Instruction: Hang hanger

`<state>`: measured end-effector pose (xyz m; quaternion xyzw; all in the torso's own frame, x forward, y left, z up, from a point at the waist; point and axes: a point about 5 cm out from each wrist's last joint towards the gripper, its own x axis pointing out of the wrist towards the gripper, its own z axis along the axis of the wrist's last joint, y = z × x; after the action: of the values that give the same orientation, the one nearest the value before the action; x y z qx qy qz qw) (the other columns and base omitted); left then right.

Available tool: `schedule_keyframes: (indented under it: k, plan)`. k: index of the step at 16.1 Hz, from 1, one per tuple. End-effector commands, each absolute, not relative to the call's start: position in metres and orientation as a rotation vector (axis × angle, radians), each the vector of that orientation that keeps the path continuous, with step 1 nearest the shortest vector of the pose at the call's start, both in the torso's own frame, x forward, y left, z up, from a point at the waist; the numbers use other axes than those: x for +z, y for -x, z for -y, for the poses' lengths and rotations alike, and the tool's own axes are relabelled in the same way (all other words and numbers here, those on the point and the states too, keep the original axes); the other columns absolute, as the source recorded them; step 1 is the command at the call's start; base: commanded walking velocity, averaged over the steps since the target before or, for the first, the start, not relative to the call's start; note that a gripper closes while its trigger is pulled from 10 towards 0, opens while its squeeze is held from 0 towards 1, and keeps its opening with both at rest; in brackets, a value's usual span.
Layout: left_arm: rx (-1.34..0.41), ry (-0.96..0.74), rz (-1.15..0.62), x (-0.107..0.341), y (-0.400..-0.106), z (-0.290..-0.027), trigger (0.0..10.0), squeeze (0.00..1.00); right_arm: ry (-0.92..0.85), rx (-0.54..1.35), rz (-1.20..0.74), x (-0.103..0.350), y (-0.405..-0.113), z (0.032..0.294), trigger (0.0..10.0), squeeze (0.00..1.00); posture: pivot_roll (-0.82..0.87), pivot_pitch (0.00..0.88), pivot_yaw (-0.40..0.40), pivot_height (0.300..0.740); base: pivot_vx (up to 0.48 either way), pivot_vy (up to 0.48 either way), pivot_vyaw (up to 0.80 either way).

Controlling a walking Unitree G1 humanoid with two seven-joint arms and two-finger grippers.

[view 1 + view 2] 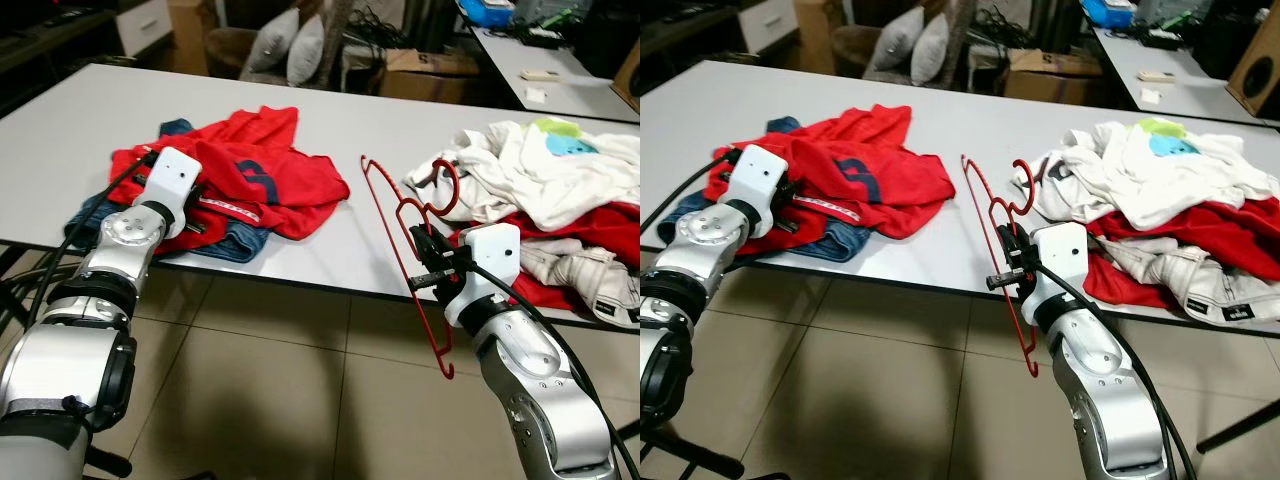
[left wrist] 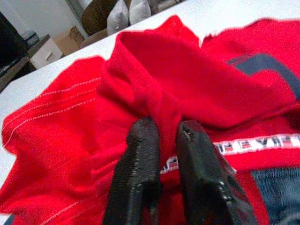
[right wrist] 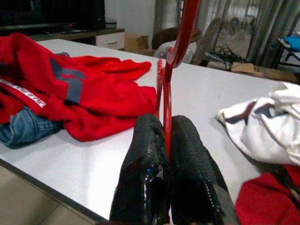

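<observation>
Right gripper (image 1: 424, 243) clamped on red hanger (image 1: 385, 215), left gripper (image 2: 165, 140) pinching red shirt (image 1: 262, 178), its white band lettering unreadable, clothes pile (image 1: 555, 195) beside on the table (image 1: 340, 120).

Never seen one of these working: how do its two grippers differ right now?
The left gripper pinches a fold of the red shirt lying on the table; the right gripper clamps the red hanger, held at the table's near edge. Both are shut on something red.

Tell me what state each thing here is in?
Red hanger: held upright at the table edge by the right gripper.
Red shirt: crumpled, pinched by the left gripper.
Jeans: under the red shirt.
Clothes pile: heaped, untouched.
</observation>
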<state>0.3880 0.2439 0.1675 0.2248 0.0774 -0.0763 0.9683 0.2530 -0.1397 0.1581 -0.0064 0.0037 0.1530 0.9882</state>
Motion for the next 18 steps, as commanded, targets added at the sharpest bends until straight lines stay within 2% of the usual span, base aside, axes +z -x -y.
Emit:
schedule_keyframes:
  k: [1, 4, 5, 6, 7, 9, 10, 12, 13, 14, 15, 16, 18]
  plan:
    - [-0.138, -0.437, -0.061, 0.198, -0.393, -0.252, 10.0, 1.00, 0.013, 0.292, -0.008, 0.159, -0.251, 0.145, 10.0, 0.00, 0.01, 0.000, 0.009, 0.740, 0.000, 0.000, 0.00]
    - [-0.047, -0.411, 0.107, 0.254, -0.394, -0.276, 10.0, 1.00, 0.017, 0.251, -0.014, 0.159, -0.249, 0.152, 10.0, 0.00, 0.00, 0.000, 0.006, 0.740, 0.000, 0.000, 0.00]
    - [-0.015, -0.375, 0.147, 0.267, -0.394, -0.281, 10.0, 0.18, 0.016, 0.237, -0.016, 0.159, -0.250, 0.154, 10.0, 0.00, 0.00, 0.000, 0.006, 0.740, 0.000, 0.000, 0.00]
    - [0.005, -0.349, 0.173, 0.276, -0.394, -0.284, 10.0, 0.18, 0.015, 0.228, -0.018, 0.160, -0.251, 0.155, 10.0, 0.00, 0.00, 0.000, 0.006, 0.740, 0.000, 0.000, 0.00]
    - [-0.201, -0.376, 0.079, 0.276, -0.395, -0.274, 10.0, 0.00, 0.017, 0.215, -0.023, 0.161, -0.255, 0.160, 10.0, 0.00, 0.00, 0.000, -0.005, 0.740, 0.000, 0.000, 0.00]
    - [-0.435, -0.536, -0.103, 0.245, -0.391, -0.260, 10.0, 0.00, 0.030, 0.222, -0.021, 0.161, -0.256, 0.160, 10.0, 0.00, 0.01, 0.000, -0.004, 0.740, 0.000, 0.000, 0.00]
    - [-0.454, -0.536, -0.114, 0.238, -0.391, -0.257, 10.0, 0.00, 0.034, 0.221, -0.020, 0.162, -0.256, 0.160, 10.0, 0.00, 0.00, 0.000, -0.003, 0.740, 0.000, 0.000, 0.00]
    - [-0.445, -0.366, 0.034, 0.237, -0.394, -0.235, 10.0, 0.00, 0.032, 0.175, -0.023, 0.161, -0.254, 0.164, 10.0, 0.00, 0.00, 0.000, 0.013, 0.740, 0.000, 0.000, 0.00]
    - [-0.469, -0.196, 0.140, 0.235, -0.392, -0.209, 10.0, 0.00, 0.017, 0.115, -0.008, 0.163, -0.253, 0.169, 10.0, 0.00, -0.01, 0.000, 0.022, 0.740, 0.000, 0.000, -0.80]
    - [-0.522, -0.071, 0.158, 0.223, -0.382, -0.180, 10.0, 0.00, 0.007, 0.064, 0.003, 0.167, -0.251, 0.174, 10.0, 0.00, -0.02, 0.000, 0.025, 0.740, 0.000, 0.000, -0.80]
    - [-0.549, -0.055, 0.159, 0.219, -0.378, -0.172, 10.0, 0.00, 0.014, 0.048, 0.005, 0.168, -0.250, 0.176, 10.0, 0.00, -0.02, 0.000, 0.025, 0.740, 0.000, 0.000, -0.80]
    - [-0.580, -0.045, 0.151, 0.203, -0.358, -0.144, 10.0, 0.00, 0.072, 0.037, 0.031, 0.175, -0.246, 0.179, 10.0, 0.00, -0.04, 0.000, 0.021, 0.740, 0.000, 0.000, -0.80]
    - [-0.519, -0.105, 0.109, 0.176, -0.335, -0.128, 10.0, 0.00, 0.118, 0.034, 0.037, 0.180, -0.238, 0.181, 10.0, 0.00, -0.04, 0.000, 0.015, 0.740, 0.000, 0.000, -0.80]
